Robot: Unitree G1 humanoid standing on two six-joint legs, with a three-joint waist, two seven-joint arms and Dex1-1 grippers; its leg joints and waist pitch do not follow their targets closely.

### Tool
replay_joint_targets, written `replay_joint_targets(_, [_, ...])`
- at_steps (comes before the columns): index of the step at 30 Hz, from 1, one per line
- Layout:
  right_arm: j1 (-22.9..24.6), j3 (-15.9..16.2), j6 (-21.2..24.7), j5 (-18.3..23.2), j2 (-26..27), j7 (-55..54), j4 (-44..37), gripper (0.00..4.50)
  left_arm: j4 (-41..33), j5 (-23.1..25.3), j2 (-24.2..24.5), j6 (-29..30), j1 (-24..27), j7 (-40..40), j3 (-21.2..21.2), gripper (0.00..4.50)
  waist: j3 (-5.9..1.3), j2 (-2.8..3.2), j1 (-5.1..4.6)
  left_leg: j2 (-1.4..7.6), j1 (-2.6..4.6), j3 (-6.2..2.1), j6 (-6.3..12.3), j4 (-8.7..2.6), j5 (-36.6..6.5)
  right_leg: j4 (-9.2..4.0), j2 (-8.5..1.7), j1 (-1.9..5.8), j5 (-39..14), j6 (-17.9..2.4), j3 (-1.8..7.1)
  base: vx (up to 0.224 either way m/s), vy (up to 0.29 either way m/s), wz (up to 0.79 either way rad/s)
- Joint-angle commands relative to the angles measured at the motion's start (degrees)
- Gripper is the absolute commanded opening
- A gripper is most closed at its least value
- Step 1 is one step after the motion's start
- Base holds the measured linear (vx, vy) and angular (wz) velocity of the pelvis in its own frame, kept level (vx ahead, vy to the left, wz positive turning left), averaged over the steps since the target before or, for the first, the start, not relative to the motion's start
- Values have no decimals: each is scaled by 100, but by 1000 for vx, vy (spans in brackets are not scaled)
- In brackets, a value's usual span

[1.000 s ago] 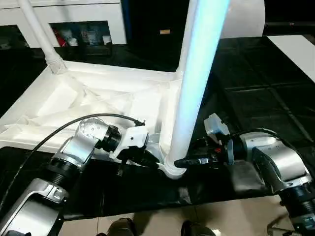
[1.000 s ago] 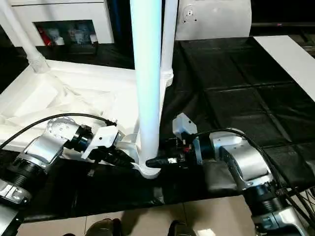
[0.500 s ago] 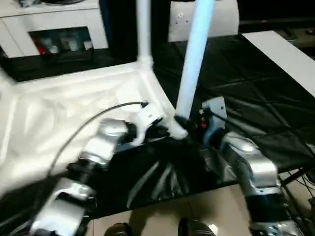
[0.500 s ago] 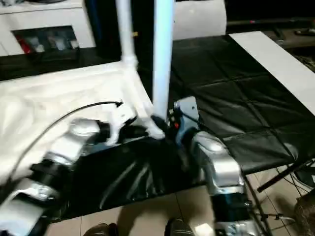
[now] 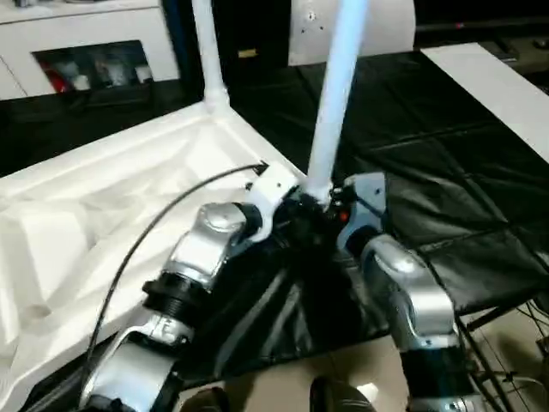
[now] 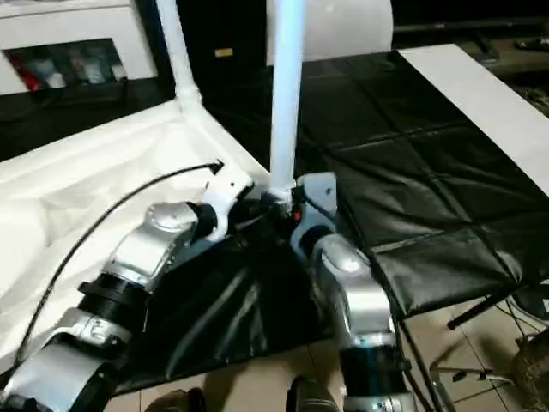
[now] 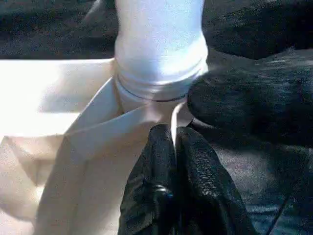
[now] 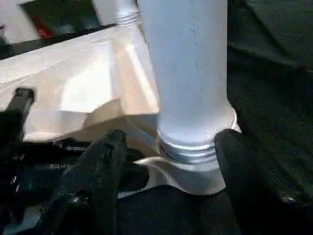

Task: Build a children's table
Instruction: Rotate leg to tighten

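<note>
Black cloth over the desk [image 5: 429, 112], and on it, underside up, the white plastic tabletop [image 5: 111, 197], ribs showing, taking up the left half of the head views. Beyond it a white cabinet [image 5: 86, 43]; off to the right a flat white board [image 5: 489, 77].

Two legs standing upright out of the tabletop: the far leg [image 5: 206, 51] at the back corner, the near leg [image 5: 339, 94] at the corner closest to the robot. Other corners out of sight, so no count of what remains.

At the foot of the near leg, its round corner socket [image 8: 190, 171], with the leg's collar sitting just above the socket's lip (fully home or not, hard to say).

Left tool [image 7: 175, 134] clenched, fingers pressed together on the thin edge of the tabletop's rim wall right beneath that socket. Right tool [image 8: 171, 142] released, one finger to either side of the leg's base, the wider gap on the tabletop's side.

Step in hand, by the look of it: seating the near leg. Next move likely calls for closing the right tool round the base and pressing or twisting down while bracing the rim with the left, keeping the leg plumb.
</note>
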Motion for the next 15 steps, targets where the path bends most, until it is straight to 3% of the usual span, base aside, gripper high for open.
replay_joint_targets(1, [52, 141, -103, 173, -62, 320, -228, 336, -244, -72, 57, -168, 54, -256, -78, 0, -453, -30, 67, 87, 25, 7, 674, -274, -563, -261, -194, 443, -241, -1387, 168, 0, 0, 0])
replay_joint_targets(5, [190, 62, -164, 381, -602, 1015, -547, 371, -213, -115, 419, -564, 149, -844, -263, 0, -430, -39, 90, 99, 47, 11, 741, -277, -634, -256, -185, 468, -164, -1499, 166, 0, 0, 0])
replay_joint_targets(6, [267, 38, -150, 551, -1037, 1569, -750, 371, -174, -148, 636, -725, 195, -1206, -346, 0, -415, -26, 94, 108, 60, 19, 715, -285, -746, -271, -190, 449, -350, -1499, 171, 0, 0, 0])
replay_joint_targets(7, [267, 38, -150, 551, -1037, 1569, -750, 385, -174, -148, 636, -725, 195, -1206, -346, 0, -406, -30, 103, 110, 67, 16, 710, -290, -841, -287, -186, 452, -493, -1480, 166, 0, 0, 0])
replay_joint_targets(8, [311, 46, -116, 629, -1271, 1869, -850, 394, -129, -150, 757, -908, 209, -1424, -406, 0, -383, -20, 122, 129, 85, 30, 672, -299, -999, -311, -194, 418, -740, -1434, 183, 0, 0, 0])
replay_joint_targets(10, [396, 65, -79, 769, -1742, 2455, -1016, 411, -102, -170, 998, -1155, 235, -1870, -511, 0, -376, -33, 181, 142, 111, 17, 566, -316, -1190, -350, -206, 423, -1240, -1276, 186, 0, 0, 0])
replay_joint_targets(13, [460, 85, 32, 1039, -2465, 3353, -1197, 438, -147, -183, 1387, -1467, 243, -2588, -695, 0, -366, -41, 228, 158, 138, 20, 471, -326, -1299, -370, -213, 389, -1494, -1199, 200, 0, 0, 0])
replay_joint_targets(15, [456, 92, 57, 1089, -2590, 3497, -1218, 445, -151, -199, 1463, -1560, 244, -2743, -735, 0, -364, -38, 249, 162, 132, 12, 455, -333, -1317, -362, -219, 391, -1529, -1209, 203, 0, 0, 0])
